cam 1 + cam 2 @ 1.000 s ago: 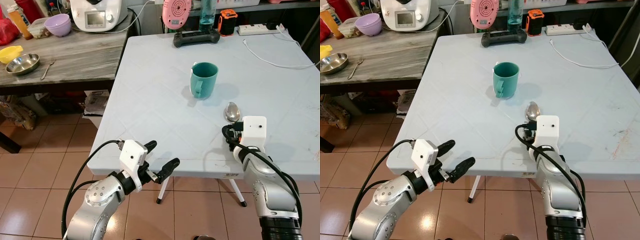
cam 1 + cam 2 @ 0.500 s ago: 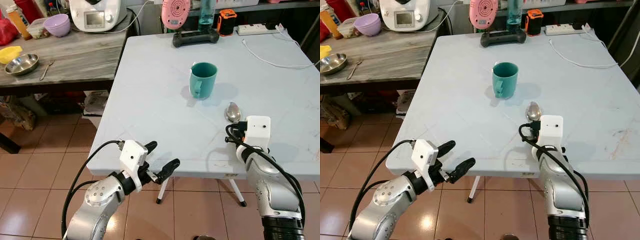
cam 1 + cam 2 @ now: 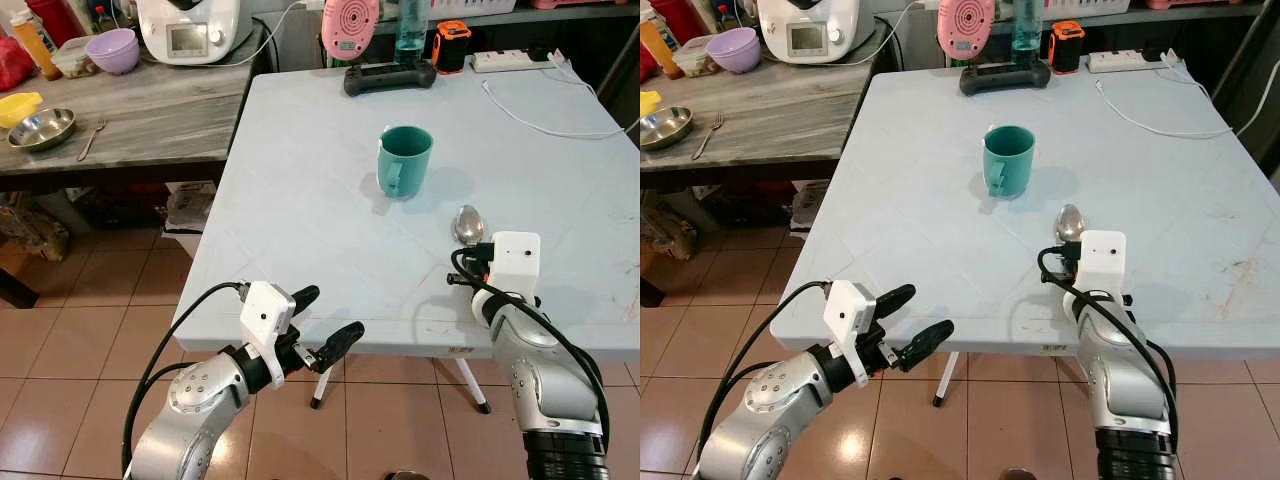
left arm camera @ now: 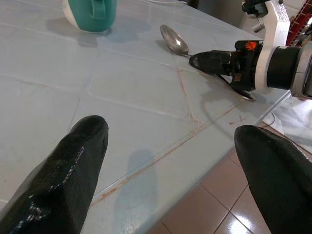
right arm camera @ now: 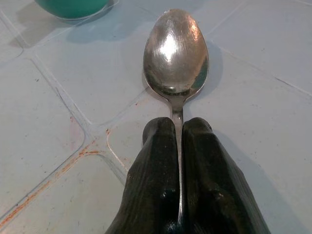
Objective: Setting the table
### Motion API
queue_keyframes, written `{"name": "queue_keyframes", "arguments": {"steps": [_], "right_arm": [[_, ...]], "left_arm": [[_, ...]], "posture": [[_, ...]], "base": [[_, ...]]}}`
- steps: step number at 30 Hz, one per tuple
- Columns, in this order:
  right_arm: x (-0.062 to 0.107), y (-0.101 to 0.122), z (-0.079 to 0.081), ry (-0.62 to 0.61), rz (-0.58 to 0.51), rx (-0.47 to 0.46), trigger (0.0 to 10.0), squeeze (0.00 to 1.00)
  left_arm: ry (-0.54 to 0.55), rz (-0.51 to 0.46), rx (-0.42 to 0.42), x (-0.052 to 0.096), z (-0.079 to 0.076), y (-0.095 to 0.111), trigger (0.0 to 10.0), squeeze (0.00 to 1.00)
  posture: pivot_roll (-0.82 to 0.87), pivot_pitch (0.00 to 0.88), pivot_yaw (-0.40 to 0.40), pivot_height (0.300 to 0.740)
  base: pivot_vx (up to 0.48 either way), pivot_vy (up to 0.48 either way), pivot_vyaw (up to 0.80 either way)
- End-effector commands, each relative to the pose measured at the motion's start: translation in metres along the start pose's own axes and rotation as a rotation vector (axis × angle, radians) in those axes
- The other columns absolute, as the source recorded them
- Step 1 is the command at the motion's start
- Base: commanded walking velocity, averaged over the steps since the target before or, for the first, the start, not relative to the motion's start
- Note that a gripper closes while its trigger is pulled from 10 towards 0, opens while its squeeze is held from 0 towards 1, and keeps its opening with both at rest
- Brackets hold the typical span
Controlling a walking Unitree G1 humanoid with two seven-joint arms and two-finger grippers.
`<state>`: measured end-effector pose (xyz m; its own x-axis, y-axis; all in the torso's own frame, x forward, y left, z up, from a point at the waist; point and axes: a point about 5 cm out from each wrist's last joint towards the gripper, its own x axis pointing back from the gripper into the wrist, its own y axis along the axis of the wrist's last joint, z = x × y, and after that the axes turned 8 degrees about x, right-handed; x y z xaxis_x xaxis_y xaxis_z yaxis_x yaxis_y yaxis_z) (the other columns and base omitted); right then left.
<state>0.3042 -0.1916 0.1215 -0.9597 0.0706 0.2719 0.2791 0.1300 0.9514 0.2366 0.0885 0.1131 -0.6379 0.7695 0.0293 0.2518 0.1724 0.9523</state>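
Observation:
A metal spoon [image 3: 466,223] lies low on the pale blue table [image 3: 300,190], its bowl pointing toward a teal mug [image 3: 404,160] further back. My right gripper [image 5: 178,134] is shut on the spoon's handle, close to the bowl [image 5: 175,51], near the table's front right part. My left gripper [image 3: 325,320] hangs open just off the table's front left edge, with nothing between its fingers [image 4: 63,175]. In the left wrist view the mug [image 4: 91,13], the spoon [image 4: 174,40] and the right gripper [image 4: 209,59] show across the table top.
A black controller [image 3: 390,75], a pink gadget [image 3: 351,24] and a white cable [image 3: 545,115] lie at the table's back. A wooden side table [image 3: 130,110] on the left carries a steel bowl [image 3: 41,128], a fork [image 3: 93,137] and a purple bowl [image 3: 112,48]. Tiled floor lies below.
The right gripper with the spoon has shifted slightly to the right and held there. The left gripper stays open in about the same place.

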Motion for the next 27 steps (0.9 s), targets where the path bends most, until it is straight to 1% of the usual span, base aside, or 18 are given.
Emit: {"name": "queue_keyframes", "arguments": {"steps": [1, 7, 9, 10, 11, 12, 14, 15, 16, 17, 20, 24, 25, 26, 27], "right_arm": [[0.001, -0.038, 0.013, 0.056, 0.181, -0.033, 0.0, 0.0], [0.002, -0.035, 0.015, 0.061, 0.166, -0.039, 0.0, 0.0], [0.002, -0.022, 0.018, 0.073, 0.096, -0.034, 0.0, 0.0], [0.002, -0.022, 0.018, 0.073, 0.096, -0.034, 0.0, 0.0], [0.003, -0.009, 0.019, 0.071, 0.014, -0.02, 0.0, 0.0], [0.003, -0.001, 0.018, 0.059, -0.042, 0.0, 0.0, 0.0], [0.005, 0.009, 0.017, 0.045, -0.105, 0.001, 0.0, 0.0], [0.008, 0.019, 0.016, 0.038, -0.166, 0.028, 0.0, 0.0], [0.008, 0.019, 0.016, 0.038, -0.166, 0.028, 0.0, 0.0], [0.013, 0.029, 0.016, 0.042, -0.234, 0.072, 0.0, 0.0], [0.018, 0.037, 0.015, 0.041, -0.287, 0.087, 0.0, 0.0], [0.018, 0.039, 0.013, 0.023, -0.306, 0.083, 0.0, 0.0], [0.018, 0.04, 0.012, 0.018, -0.309, 0.084, 1.8, 0.0], [0.018, 0.04, 0.012, 0.015, -0.312, 0.084, 1.8, 0.0], [0.018, 0.04, 0.013, 0.013, -0.315, 0.086, 4.6, 0.0]], "left_arm": [[0.0, 0.003, -0.009, 0.003, 0.0, 0.001, 10.0, 0.0], [0.003, 0.005, -0.012, 0.003, 0.0, 0.001, 10.0, 0.0], [0.024, 0.001, -0.04, 0.003, 0.003, 0.003, 10.0, 0.0], [0.024, 0.001, -0.04, 0.003, 0.003, 0.003, 10.0, 0.0], [0.07, -0.014, -0.063, 0.003, 0.008, 0.005, 10.0, 0.0], [0.108, -0.027, -0.078, 0.003, 0.012, 0.007, 10.0, 0.0], [0.167, -0.038, -0.103, 0.003, 0.019, 0.009, 10.0, 0.0], [0.227, -0.058, -0.116, 0.003, 0.025, 0.011, 10.0, 0.0], [0.227, -0.058, -0.116, 0.003, 0.025, 0.011, 10.0, 0.0], [0.287, -0.083, -0.119, 0.005, 0.031, 0.014, 10.0, 0.0], [0.346, -0.084, -0.132, 0.006, 0.035, 0.013, 10.0, 0.0], [0.396, -0.099, -0.129, 0.007, 0.04, 0.014, 10.0, 0.0], [0.408, -0.103, -0.127, 0.007, 0.041, 0.014, 10.0, 0.0], [0.42, -0.106, -0.126, 0.007, 0.043, 0.014, 10.0, 0.0], [0.435, -0.115, -0.122, 0.007, 0.044, 0.015, 10.0, 0.0]], "posture": [[-0.15, 0.133, 0.118, 0.74], [-0.15, 0.134, 0.12, 0.74], [-0.15, 0.133, 0.123, 0.74], [-0.15, 0.133, 0.123, 0.74], [-0.15, 0.13, 0.125, 0.74], [-0.15, 0.13, 0.125, 0.74], [-0.15, 0.127, 0.126, 0.74], [-0.15, 0.124, 0.128, 0.74], [-0.15, 0.124, 0.128, 0.74], [-0.15, 0.123, 0.13, 0.74], [-0.15, 0.12, 0.127, 0.74], [-0.15, 0.117, 0.126, 0.74], [-0.15, 0.117, 0.126, 0.74], [-0.15, 0.114, 0.125, 0.74], [-0.14, 0.113, 0.125, 0.74]], "base": [[0.0, 0.0, 0.0], [0.0, 0.0, 0.0], [0.0, 0.0, 0.0], [0.0, 0.0, 0.0], [0.0, 0.0, 0.0], [0.0, 0.0, 0.0], [0.0, 0.0, 0.0], [0.0, 0.0, 0.0], [0.0, 0.0, 0.0], [0.0, 0.0, 0.0], [0.0, 0.0, 0.0], [0.0, 0.0, 0.0], [0.0, 0.0, 0.0], [0.0, 0.0, 0.0], [0.0, 0.0, 0.0]]}}
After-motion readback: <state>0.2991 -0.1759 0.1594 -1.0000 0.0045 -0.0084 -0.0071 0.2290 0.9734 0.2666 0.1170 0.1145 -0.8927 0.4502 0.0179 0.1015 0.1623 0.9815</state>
